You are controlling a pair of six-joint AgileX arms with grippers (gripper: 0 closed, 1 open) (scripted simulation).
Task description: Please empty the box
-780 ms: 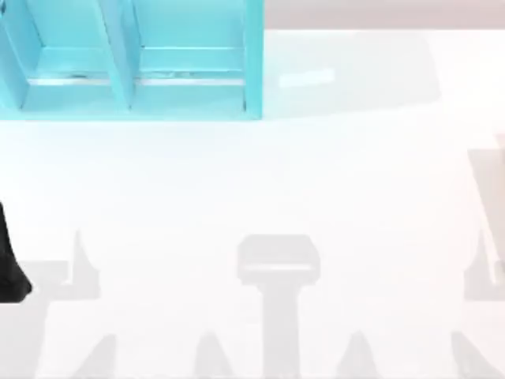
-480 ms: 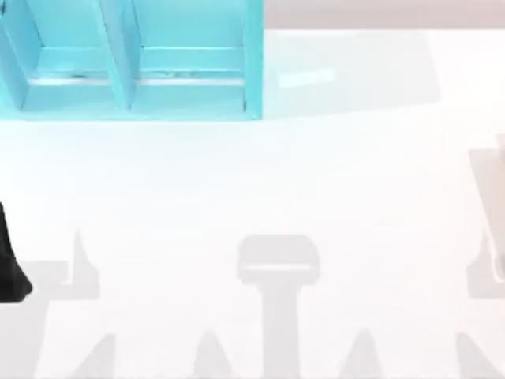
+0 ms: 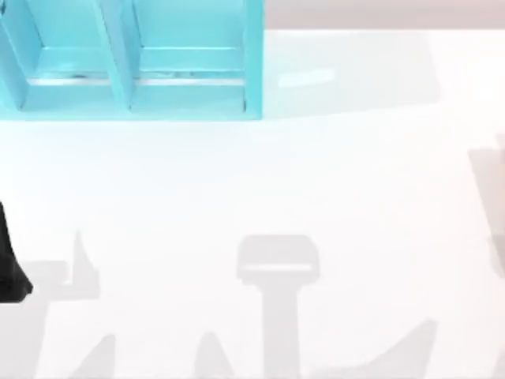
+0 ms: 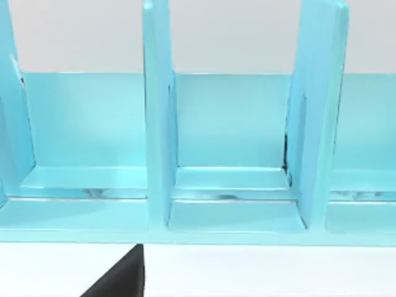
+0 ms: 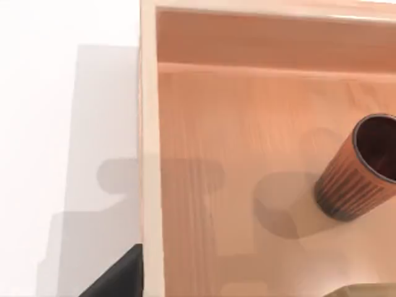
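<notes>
The box (image 5: 148, 154) is a light wooden tray with low walls, seen from above in the right wrist view. A brown ribbed cup (image 5: 357, 172) stands upright on its floor, well inside the corner. The corner of an olive-coloured thing (image 5: 366, 289) pokes in beside the cup. A black part of my right gripper (image 5: 117, 279) hangs above the white table just outside the box's wall. My left arm (image 3: 11, 260) is a dark shape at the table's left edge in the top view. A black part of the left gripper (image 4: 119, 278) hangs in front of the shelf.
A turquoise shelf unit (image 3: 134, 103) with upright dividers stands at the back left of the white table (image 3: 316, 181). Its compartments (image 4: 229, 142) face my left wrist camera and hold nothing. Grey shadows of the arms lie along the table's front.
The shadows at the table's front right have changed shape and slid toward the right edge, so the right arm has moved. The left arm and the shelf have stayed put.
</notes>
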